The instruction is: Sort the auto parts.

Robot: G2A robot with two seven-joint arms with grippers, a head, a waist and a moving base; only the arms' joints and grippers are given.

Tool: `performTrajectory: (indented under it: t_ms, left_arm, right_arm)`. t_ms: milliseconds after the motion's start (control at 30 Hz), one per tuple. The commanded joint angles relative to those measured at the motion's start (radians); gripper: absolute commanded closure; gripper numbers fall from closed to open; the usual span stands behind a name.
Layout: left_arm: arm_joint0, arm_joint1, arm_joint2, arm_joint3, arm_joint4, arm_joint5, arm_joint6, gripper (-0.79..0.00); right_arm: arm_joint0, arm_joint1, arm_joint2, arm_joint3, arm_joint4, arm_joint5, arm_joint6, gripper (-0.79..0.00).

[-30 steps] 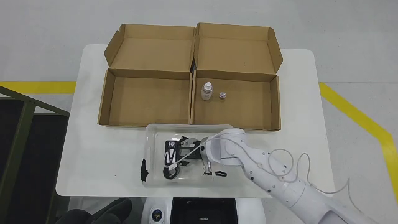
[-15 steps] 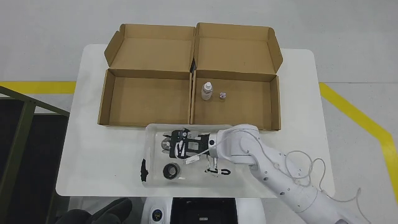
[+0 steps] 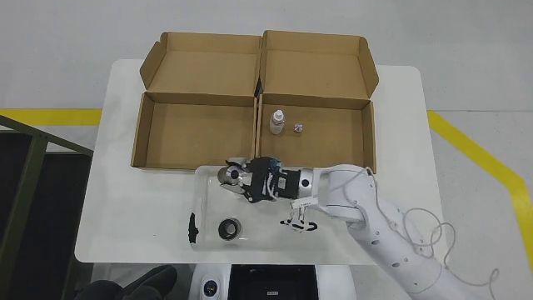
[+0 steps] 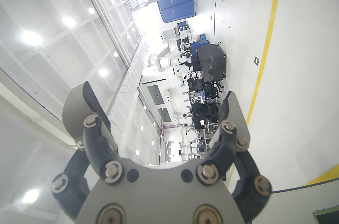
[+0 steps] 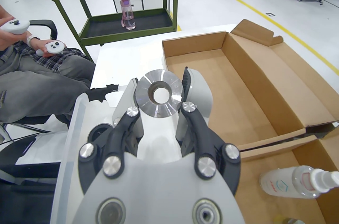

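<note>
The white table (image 3: 400, 133) carries everything, and the clear plastic tray (image 3: 204, 208) at its near edge serves as the reference point. Two open cardboard boxes sit just beyond the tray's far rim, the left box (image 3: 196, 137) and the right box (image 3: 316, 137) touching side by side. The right gripper (image 3: 237, 177) hangs over the tray's far rim, close to the near corner of the left box. Its fingers are pinched on a polished metal ring (image 5: 160, 96), holding it across its outer edge with the bore facing the wrist camera. The left gripper (image 4: 156, 96) is well away from the tray, its fingers spread wide with nothing between them. A small spray bottle (image 3: 277, 122) stands in the right box beyond the tray, with a tiny part (image 3: 298, 127) just beside it. A black ring (image 3: 229, 229) lies inside the tray, and a small black clip-like piece (image 3: 300, 227) hangs from the right arm. The metal ring looks solid, so it is probably heavy for its size, rigid and slick on its machined faces. The rim grip across the full diameter seems the sound hold, since a shallow or off-centre pinch could let the ring twist or slide out.
</note>
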Motion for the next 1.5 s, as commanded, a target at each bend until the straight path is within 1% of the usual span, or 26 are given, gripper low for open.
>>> performTrajectory:
  t_ms: [0, 167, 400, 867, 1200, 1467]
  left_arm:
    - [0.0, 0.0, 0.0, 0.0, 0.0, 0.0, 0.0, -0.785]
    - [0.0, 0.0, 0.0, 0.0, 0.0, 0.0, 0.0, -0.785]
    - [0.0, 0.0, 0.0, 0.0, 0.0, 0.0, 0.0, -0.785]
    - [0.0, 0.0, 0.0, 0.0, 0.0, 0.0, 0.0, -0.785]
    - [0.0, 0.0, 0.0, 0.0, 0.0, 0.0, 0.0, -0.785]
    - [0.0, 0.0, 0.0, 0.0, 0.0, 0.0, 0.0, -0.785]
  right_arm:
    - [-0.008, 0.003, 0.019, -0.004, 0.012, 0.0, -0.015, 0.0]
    - [-0.027, 0.009, 0.062, -0.016, 0.057, 0.002, -0.044, 0.0]
    - [-0.04, 0.013, 0.106, -0.047, 0.041, 0.046, -0.085, 0.0]
    - [-0.052, 0.008, 0.136, -0.055, 0.073, 0.097, -0.173, 0.0]
    - [-0.046, 0.002, 0.134, -0.052, 0.097, 0.118, -0.181, 0.0]
    - [-0.03, -0.004, 0.121, -0.069, 0.077, 0.151, -0.158, 0.0]
